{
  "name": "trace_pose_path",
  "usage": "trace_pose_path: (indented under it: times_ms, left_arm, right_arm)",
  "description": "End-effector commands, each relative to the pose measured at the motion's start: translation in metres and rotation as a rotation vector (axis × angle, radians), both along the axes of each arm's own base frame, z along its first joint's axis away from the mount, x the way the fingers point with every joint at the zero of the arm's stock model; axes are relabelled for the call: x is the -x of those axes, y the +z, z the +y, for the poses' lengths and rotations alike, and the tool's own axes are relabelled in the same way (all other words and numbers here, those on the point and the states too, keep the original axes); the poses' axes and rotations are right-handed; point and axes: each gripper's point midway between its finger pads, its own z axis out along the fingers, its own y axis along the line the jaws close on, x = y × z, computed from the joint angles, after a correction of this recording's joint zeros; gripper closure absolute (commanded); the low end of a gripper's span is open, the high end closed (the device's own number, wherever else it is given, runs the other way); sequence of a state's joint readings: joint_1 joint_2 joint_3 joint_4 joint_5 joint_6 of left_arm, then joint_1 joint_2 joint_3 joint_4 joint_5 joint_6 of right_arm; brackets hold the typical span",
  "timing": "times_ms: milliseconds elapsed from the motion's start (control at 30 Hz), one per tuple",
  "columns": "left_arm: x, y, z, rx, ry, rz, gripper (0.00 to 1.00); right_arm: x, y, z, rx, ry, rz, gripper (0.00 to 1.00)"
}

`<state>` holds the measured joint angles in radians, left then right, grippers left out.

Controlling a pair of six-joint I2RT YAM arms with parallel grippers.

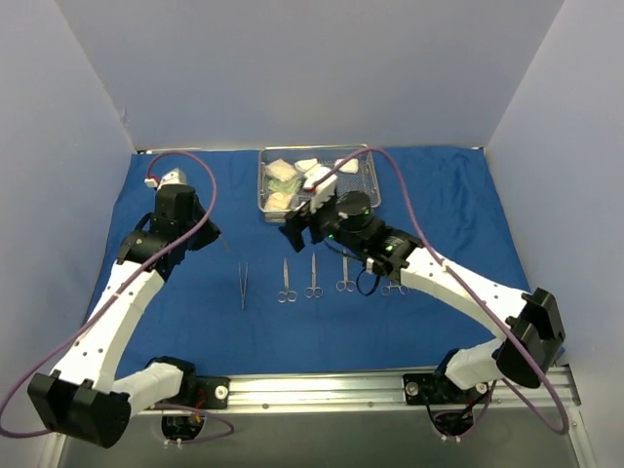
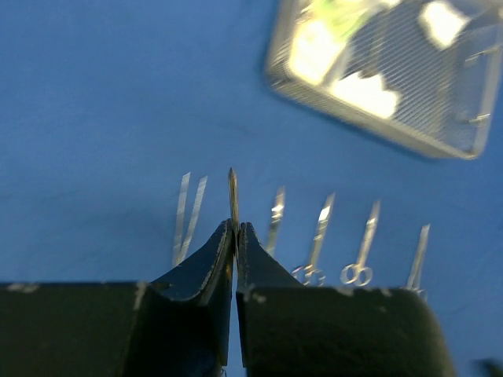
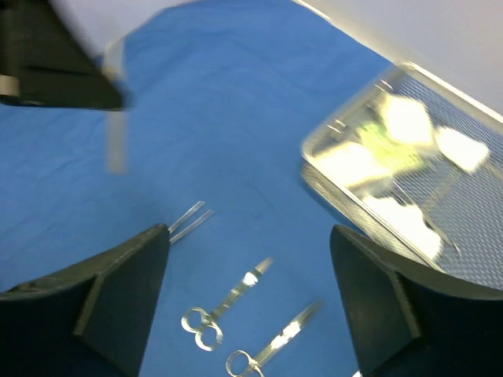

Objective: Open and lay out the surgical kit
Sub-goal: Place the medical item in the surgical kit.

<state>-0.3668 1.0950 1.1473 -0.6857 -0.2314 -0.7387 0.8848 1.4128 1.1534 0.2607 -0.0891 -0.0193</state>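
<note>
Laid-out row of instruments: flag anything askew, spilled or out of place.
Nothing stands out. The tweezers and scissors lie parallel on the blue drape, none crossing. The only piece outside the row is a slim steel instrument, pinched in the left gripper above the drape.

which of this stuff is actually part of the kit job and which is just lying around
Job: blue drape, mesh tray, gauze pads, tweezers, ring-handled instruments, thin steel tool in left gripper.
Lying about: purple cables, mounting rail.
</note>
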Motion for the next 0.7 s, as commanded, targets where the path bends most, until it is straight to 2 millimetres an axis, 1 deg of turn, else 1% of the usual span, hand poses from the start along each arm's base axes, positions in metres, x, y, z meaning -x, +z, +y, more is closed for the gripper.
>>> trace_pose_path:
  times_ms: [0, 33, 67, 100, 133, 167, 200, 233, 267, 300, 333, 367, 433, 467, 500, 533, 567, 600, 633, 667]
  left_arm:
    - [0.017, -0.034, 0.012, -0.023, -0.133, 0.173, 0.98]
    - [0.019, -0.041, 0.015, -0.047, -0.150, 0.200, 0.98]
    - [0.022, -0.049, 0.019, -0.067, -0.162, 0.233, 0.98]
    - [0.020, -0.061, 0.022, -0.088, -0.172, 0.270, 0.98]
    - [0.019, -0.067, 0.025, -0.104, -0.174, 0.292, 0.98]
    - [0.020, -0.076, 0.032, -0.127, -0.156, 0.330, 0.98]
    - [0.017, -0.087, 0.033, -0.133, -0.173, 0.370, 0.98]
    - [0.015, -0.091, 0.033, -0.145, -0.192, 0.389, 0.98]
    - [0.019, -0.096, 0.033, -0.150, -0.206, 0.427, 0.98]
    - [0.020, -0.103, 0.029, -0.143, -0.239, 0.462, 0.98]
    - [0.022, -0.106, 0.029, -0.157, -0.259, 0.475, 0.98]
    - [0.028, -0.111, 0.032, -0.176, -0.272, 0.511, 0.98]
    - [0.037, -0.121, 0.042, -0.236, -0.283, 0.576, 0.98]
    - [0.037, -0.123, 0.044, -0.243, -0.280, 0.591, 0.98]
    - [0.035, -0.129, 0.041, -0.235, -0.302, 0.610, 0.98]
    - [0.035, -0.130, 0.036, -0.224, -0.343, 0.612, 0.98]
    - [0.032, -0.133, 0.033, -0.225, -0.348, 0.612, 0.98]
    - [0.032, -0.141, 0.035, -0.239, -0.335, 0.644, 0.98]
    - [0.034, -0.144, 0.035, -0.241, -0.335, 0.668, 0.98]
    - [0.035, -0.153, 0.033, -0.246, -0.348, 0.696, 0.98]
  right_arm:
    - [-0.011, 0.024, -0.028, -0.147, -0.050, 0.032, 0.18]
    - [-0.016, 0.023, -0.037, -0.145, -0.077, 0.030, 0.09]
    - [-0.018, 0.029, -0.048, -0.155, -0.110, 0.018, 0.06]
    - [-0.028, 0.023, -0.064, -0.148, -0.170, 0.018, 0.00]
    - [-0.032, 0.024, -0.073, -0.149, -0.198, 0.013, 0.00]
    - [-0.033, 0.029, -0.082, -0.158, -0.219, 0.002, 0.00]
    - [-0.037, 0.027, -0.090, -0.154, -0.245, 0.003, 0.00]
    - [-0.046, 0.024, -0.105, -0.149, -0.286, 0.005, 0.00]
    - [-0.049, 0.024, -0.114, -0.149, -0.308, 0.005, 0.00]
    - [-0.053, 0.020, -0.123, -0.137, -0.334, 0.020, 0.00]
    - [-0.057, 0.016, -0.129, -0.128, -0.349, 0.027, 0.00]
    - [-0.063, 0.015, -0.141, -0.126, -0.383, 0.028, 0.00]
    - [-0.066, 0.009, -0.150, -0.120, -0.405, 0.036, 0.00]
    - [-0.069, 0.007, -0.154, -0.119, -0.414, 0.034, 0.00]
    - [-0.070, 0.007, -0.156, -0.121, -0.415, 0.030, 0.00]
    - [-0.071, 0.005, -0.157, -0.117, -0.417, 0.033, 0.00]
    - [-0.073, 0.003, -0.159, -0.114, -0.420, 0.038, 0.00]
    - [-0.074, 0.002, -0.160, -0.110, -0.422, 0.041, 0.00]
    - [-0.075, 0.001, -0.161, -0.109, -0.425, 0.042, 0.00]
    - [-0.076, -0.001, -0.164, -0.105, -0.432, 0.044, 0.00]
